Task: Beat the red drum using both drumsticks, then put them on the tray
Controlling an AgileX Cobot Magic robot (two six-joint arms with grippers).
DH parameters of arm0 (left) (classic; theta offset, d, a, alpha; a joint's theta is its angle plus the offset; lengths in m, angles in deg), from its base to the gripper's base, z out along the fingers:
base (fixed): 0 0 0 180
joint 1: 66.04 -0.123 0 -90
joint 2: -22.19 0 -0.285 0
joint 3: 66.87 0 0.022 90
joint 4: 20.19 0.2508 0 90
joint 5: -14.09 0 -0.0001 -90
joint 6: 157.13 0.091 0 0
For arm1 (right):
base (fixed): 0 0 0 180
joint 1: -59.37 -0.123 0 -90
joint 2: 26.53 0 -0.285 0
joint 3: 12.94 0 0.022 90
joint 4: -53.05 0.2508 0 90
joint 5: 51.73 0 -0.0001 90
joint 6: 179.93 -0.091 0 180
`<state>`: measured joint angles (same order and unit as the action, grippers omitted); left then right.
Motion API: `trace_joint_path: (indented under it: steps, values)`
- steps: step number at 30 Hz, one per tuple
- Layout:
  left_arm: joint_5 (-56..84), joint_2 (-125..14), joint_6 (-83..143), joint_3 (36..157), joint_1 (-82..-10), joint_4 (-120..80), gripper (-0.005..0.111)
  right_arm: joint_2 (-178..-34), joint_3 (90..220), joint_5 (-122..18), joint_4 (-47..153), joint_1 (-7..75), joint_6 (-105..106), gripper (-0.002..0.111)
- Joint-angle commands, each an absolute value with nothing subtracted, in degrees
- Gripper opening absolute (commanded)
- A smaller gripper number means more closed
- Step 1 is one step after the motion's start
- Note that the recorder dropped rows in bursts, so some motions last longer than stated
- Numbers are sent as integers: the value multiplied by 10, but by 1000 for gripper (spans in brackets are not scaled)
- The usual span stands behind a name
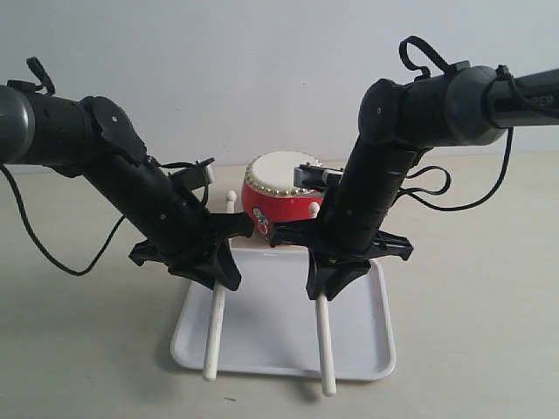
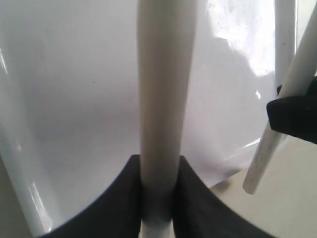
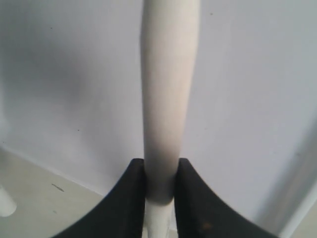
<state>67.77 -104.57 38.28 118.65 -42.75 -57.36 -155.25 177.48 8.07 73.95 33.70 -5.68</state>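
Note:
The red drum [image 1: 278, 199] with its cream skin stands behind the white tray [image 1: 271, 325]. My left gripper [image 1: 224, 272] [image 2: 161, 191] is shut on one pale drumstick [image 1: 212, 336] [image 2: 163, 94], held lengthwise low over the tray's left half. Over the right half, my right gripper [image 1: 321, 284] [image 3: 161, 186] is shut on the other drumstick [image 1: 325, 349] [image 3: 168, 89]. Both sticks point their rounded tips toward the drum, and their butt ends reach past the tray's near rim. Whether they touch the tray I cannot tell. The left wrist view also shows the other drumstick [image 2: 277, 124].
The tray and drum sit on a pale beige table [image 1: 472, 288] with a plain wall behind. Both black arms lean in over the tray from either side, and loose cables [image 1: 52, 249] hang from them.

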Motion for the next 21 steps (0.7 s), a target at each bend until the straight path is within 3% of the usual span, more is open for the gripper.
trace_joint_path:
  steps: [1, 12, 21]
  values:
    - [681, -1043, 376, 1186, -427, -571, 0, -1559, 1771, 73, 736, 337, -72, 0]
    - [685, -1043, 376, 1186, -427, -563, 0, -1591, 1771, 80, 737, 337, -76, 1]
    - [685, -1043, 376, 1186, -427, -563, 0, -1591, 1771, 67, 734, 338, -81, 13]
